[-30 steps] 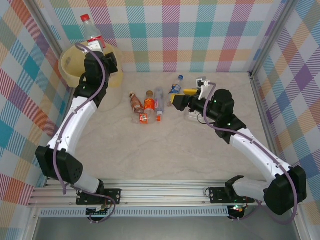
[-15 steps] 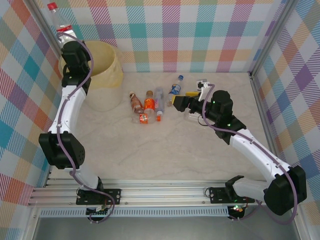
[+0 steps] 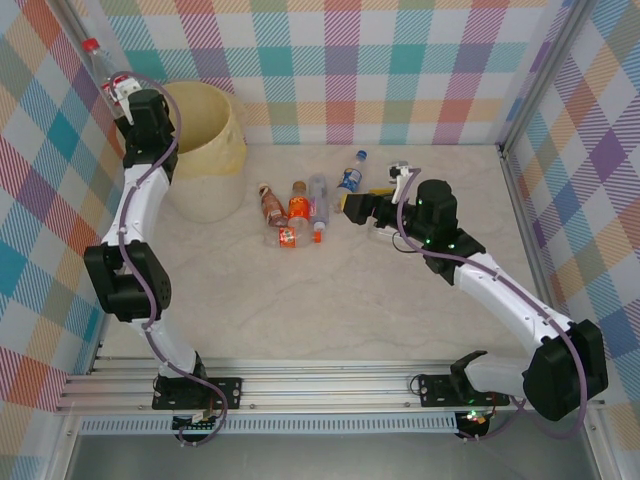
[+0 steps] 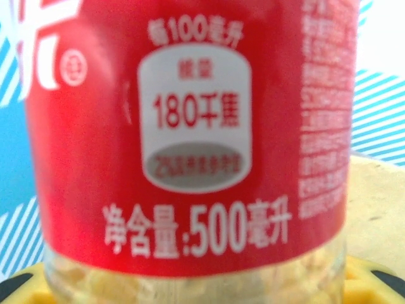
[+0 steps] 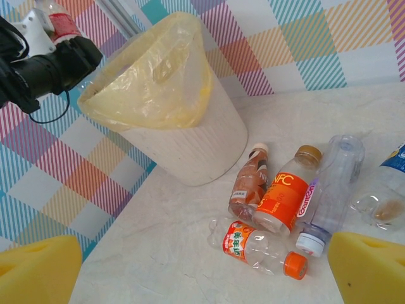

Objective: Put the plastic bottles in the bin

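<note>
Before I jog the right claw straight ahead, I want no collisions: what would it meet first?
Probably the bin, standing ahead of the open right claw; the orange NFC bottle lies well below. Depth is unclear.

Bright, even light is falling from above, leaving only soft, faint shadows on the pale table [image 3: 330, 300]. The red-labelled bottle [image 4: 190, 139] is sitting too near the left wrist lens and is blurring, its print going soft. In the right wrist view the yellow pads [image 5: 38, 269] are smearing out of focus in the near corners, while the bin [image 5: 190, 145] and lying bottles [image 5: 285, 190] are showing crisp, small highlights glinting on clear plastic.
</note>
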You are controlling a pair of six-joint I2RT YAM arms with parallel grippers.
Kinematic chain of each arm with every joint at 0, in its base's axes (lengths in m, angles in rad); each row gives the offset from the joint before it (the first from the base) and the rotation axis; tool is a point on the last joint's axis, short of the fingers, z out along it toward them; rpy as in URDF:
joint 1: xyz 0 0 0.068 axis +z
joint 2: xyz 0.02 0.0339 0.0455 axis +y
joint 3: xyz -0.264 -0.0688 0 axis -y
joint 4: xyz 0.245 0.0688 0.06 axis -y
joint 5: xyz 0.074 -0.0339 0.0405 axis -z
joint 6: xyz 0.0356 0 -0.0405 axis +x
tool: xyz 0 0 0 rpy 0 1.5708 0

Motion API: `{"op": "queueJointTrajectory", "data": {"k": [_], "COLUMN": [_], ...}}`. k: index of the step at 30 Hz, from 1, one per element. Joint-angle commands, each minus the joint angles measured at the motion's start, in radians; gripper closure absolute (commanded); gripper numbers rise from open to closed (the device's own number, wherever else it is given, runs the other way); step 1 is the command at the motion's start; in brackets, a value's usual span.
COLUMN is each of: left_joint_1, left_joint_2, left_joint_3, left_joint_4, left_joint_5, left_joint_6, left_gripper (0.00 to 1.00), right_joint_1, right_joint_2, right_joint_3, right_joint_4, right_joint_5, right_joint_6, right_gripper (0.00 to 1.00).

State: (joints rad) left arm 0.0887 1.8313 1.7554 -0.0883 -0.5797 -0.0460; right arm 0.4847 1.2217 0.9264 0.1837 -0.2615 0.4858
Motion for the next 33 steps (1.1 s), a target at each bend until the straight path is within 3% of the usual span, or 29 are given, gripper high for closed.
{"op": "queueJointTrajectory", "data": {"k": [1,5,9,25,33], "left_joint_1": [0.008,0.008,0.008,-0.002,-0.098], "left_joint_2": [0.033,0.078,0.103,0.005,-0.093], "left_joint_3": [0.078,0.179,0.267,0.337,0.276], "left_joint_4": [-0.088,-0.245,-0.340,-0.488,-0.514], "left_joint_5": [-0.084,-0.141,-0.117,0.103,0.227], "left_joint_6": [-0.085,-0.192,-0.246,-0.337,-0.343], "left_gripper": [0.46,0.30,0.21,0.02,0.00], "right_joint_1": [0.000,0.000,0.000,0.000,0.000], "right_joint_2": [-0.005,-0.019,-0.026,-0.016,-0.008], "right_joint_3": [0.041,0.033,0.028,0.026,0.024], "right_joint_4": [-0.004,-0.015,-0.018,-0.041,-0.084], "right_joint_5": [-0.003,0.013,0.021,0.050,0.154], "right_joint_6": [0.012,0.006,-0.002,0.012,0.040], "right_gripper": [0.00,0.00,0.00,0.00,0.00]}}
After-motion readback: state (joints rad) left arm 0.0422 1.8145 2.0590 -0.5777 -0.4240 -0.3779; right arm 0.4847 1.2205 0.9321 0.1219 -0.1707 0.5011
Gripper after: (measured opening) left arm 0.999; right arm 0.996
